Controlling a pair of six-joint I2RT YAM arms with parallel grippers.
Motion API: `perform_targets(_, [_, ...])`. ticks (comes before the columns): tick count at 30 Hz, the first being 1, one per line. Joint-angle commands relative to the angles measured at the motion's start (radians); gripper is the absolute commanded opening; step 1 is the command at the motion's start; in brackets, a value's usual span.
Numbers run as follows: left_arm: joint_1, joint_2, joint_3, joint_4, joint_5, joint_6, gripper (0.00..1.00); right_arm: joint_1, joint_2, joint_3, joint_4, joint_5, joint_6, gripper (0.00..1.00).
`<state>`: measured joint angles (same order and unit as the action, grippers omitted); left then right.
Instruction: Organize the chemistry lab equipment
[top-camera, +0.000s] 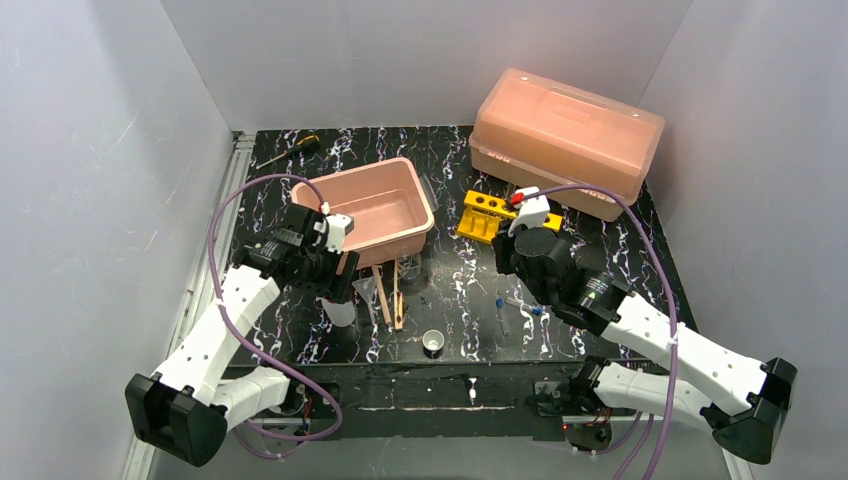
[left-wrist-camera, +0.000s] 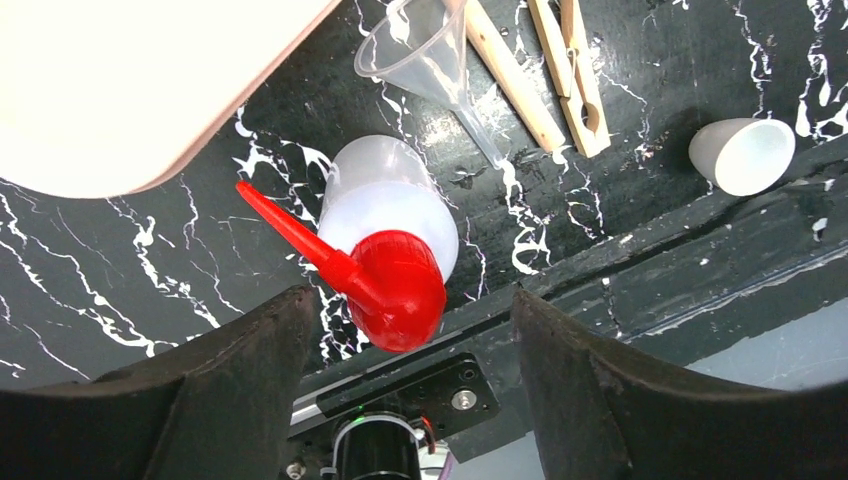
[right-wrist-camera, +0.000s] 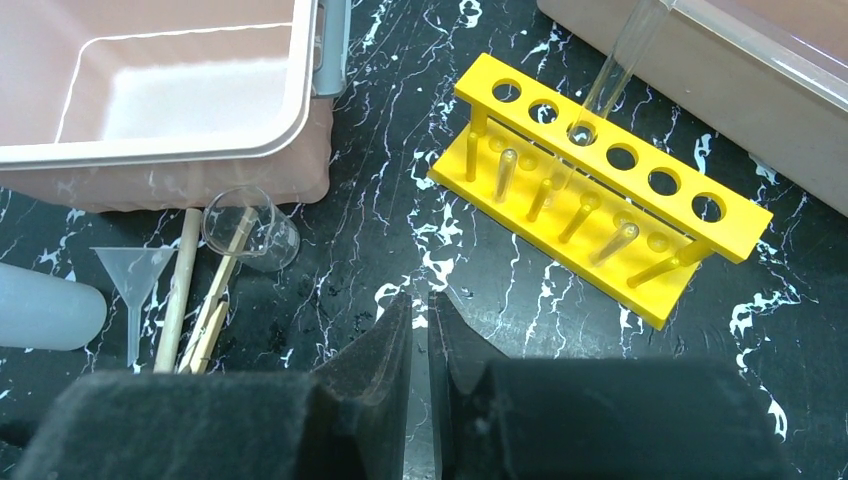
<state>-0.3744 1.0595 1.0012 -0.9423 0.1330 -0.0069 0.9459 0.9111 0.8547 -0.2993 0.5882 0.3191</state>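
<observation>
Nearest the arms, at about 7 o'clock on the black marbled mat (top-camera: 460, 290), the small white squeeze bottle (left-wrist-camera: 385, 225) stands upright. It looks light, a soft translucent plastic that should give under pressure, and smooth enough to roll or slip. I judge the best hold to be across the stout white body just below the red cap, not on the thin nozzle, which would bend away. The left gripper (left-wrist-camera: 410, 305) hangs over it, its fingers (left-wrist-camera: 250, 380) spread wide either side of the cap and touching nothing.

The bottle is squat and round-shouldered. Its red cap is domed and its red nozzle slants toward 10 o'clock in the wrist view. Whether it holds liquid I cannot tell.

To its right, toward 3 o'clock, lie a clear funnel (left-wrist-camera: 420, 50) and the wooden clamps (left-wrist-camera: 570, 75). Farther off, at 2 o'clock, the right gripper (right-wrist-camera: 420, 315) hovers before the yellow holed rack (right-wrist-camera: 745, 220), fingers pinched nearly together on nothing.
</observation>
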Motion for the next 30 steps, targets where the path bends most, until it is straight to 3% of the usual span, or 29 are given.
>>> perform_targets(1, [0.006, -0.012, -0.025, 0.027, -0.039, 0.053, 0.68, 0.007, 0.003, 0.038, 0.009, 0.026, 0.007, 0.19])
perform_targets(12, [0.006, 0.002, -0.025, 0.027, -0.031, 0.094, 0.48, 0.007, -0.004, 0.023, 0.014, 0.037, 0.006, 0.19])
perform_targets(17, [0.006, 0.014, -0.014, 0.012, -0.012, 0.103, 0.29, 0.006, -0.011, 0.017, 0.014, 0.041, 0.005, 0.19])
perform_targets(22, [0.006, -0.005, 0.005, -0.01, 0.018, 0.113, 0.19, 0.007, -0.013, 0.016, 0.011, 0.044, 0.003, 0.19])
perform_targets(27, [0.006, -0.021, 0.106, -0.094, 0.077, 0.159, 0.03, 0.007, -0.003, 0.024, 0.014, 0.044, -0.004, 0.19])
perform_targets(30, [0.006, -0.014, 0.217, -0.159, 0.103, 0.188, 0.0, 0.007, 0.007, 0.029, 0.016, 0.044, -0.011, 0.19])
